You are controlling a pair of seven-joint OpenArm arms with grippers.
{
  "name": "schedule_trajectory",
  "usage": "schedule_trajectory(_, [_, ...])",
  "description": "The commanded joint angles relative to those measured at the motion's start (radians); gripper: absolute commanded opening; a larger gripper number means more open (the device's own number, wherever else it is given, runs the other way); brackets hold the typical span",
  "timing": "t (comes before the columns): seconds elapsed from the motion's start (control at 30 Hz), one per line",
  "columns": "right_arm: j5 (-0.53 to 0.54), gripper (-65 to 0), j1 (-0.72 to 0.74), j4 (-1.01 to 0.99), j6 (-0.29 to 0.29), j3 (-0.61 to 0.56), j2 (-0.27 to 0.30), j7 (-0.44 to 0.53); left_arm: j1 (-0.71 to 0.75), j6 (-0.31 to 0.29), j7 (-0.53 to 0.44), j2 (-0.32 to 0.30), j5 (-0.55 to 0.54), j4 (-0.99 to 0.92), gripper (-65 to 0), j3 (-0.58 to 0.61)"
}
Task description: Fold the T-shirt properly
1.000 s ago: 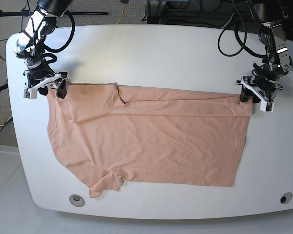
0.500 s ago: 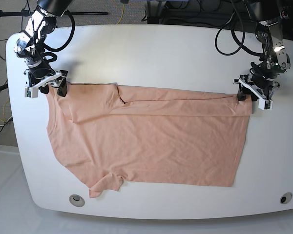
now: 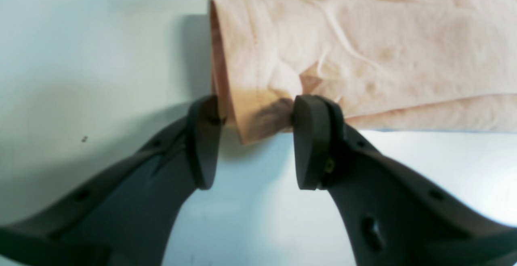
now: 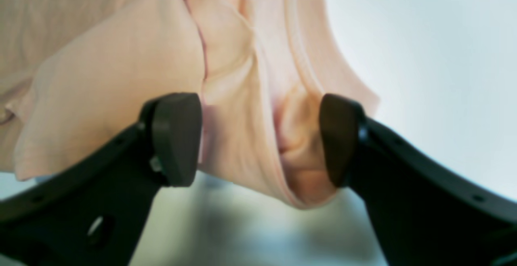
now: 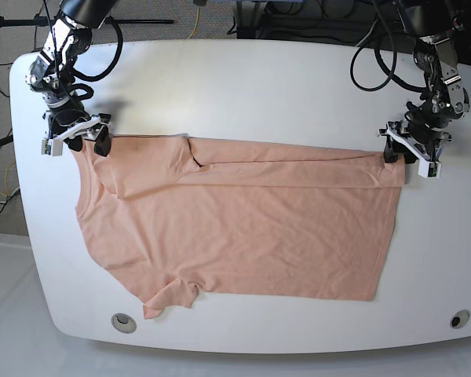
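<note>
Shirt corners between our jaws.
Our left gripper [image 3: 252,141] and right gripper [image 4: 258,141] straddle the T-shirt [image 5: 235,228] corners, spread apart, not clamping.

Plain peach T-shirt [image 5: 243,228] on white table [image 5: 251,86].

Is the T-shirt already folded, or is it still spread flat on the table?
Partly folded: the T-shirt lies spread on the table, with only its far edge turned over in a long narrow band.
</note>
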Motion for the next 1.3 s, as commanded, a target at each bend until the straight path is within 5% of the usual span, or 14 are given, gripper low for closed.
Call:
schedule_trajectory(0.0, [-0.003,-22.7,0.002,-0.004,-0.003,-0.001,0.013,-0.022,-0.009,0.005,-0.003,-0.015,-0.003,0.004,-37.2,-0.003])
schedule_trajectory(0.17, [-0.008,-29.6,0.001,-0.003,-0.002,-0.003,0.018,-0.023,-0.008,0.011,-0.012,-0.011,0.004,0.001,-41.4,-0.002])
schedule_trajectory(0.23, [-0.011,-36.4,0.000,0.001,-0.004,-0.002,0.022,-0.025,-0.006,0.015,-0.019,-0.007,0.005,0.001,-45.6,0.000])
schedule_trajectory(0.3, [-0.005,-56.2,0.001,0.009,-0.003,0.006,0.018,-0.027,0.001,0.014,-0.016,-0.008,0.014,0.005,-60.8,-0.001])
schedule_trajectory(0.43, [-0.004,-65.0,0.003,0.011,-0.003,0.000,0.018,-0.028,0.001,0.018,-0.011,-0.004,0.015,-0.002,-65.0,-0.001])
schedule_trajectory(1.27, [0.005,-65.0,-0.007,0.031,0.030,0.032,0.019,-0.045,0.016,0.006,-0.030,-0.009,0.018,0.018,-65.0,-0.023])
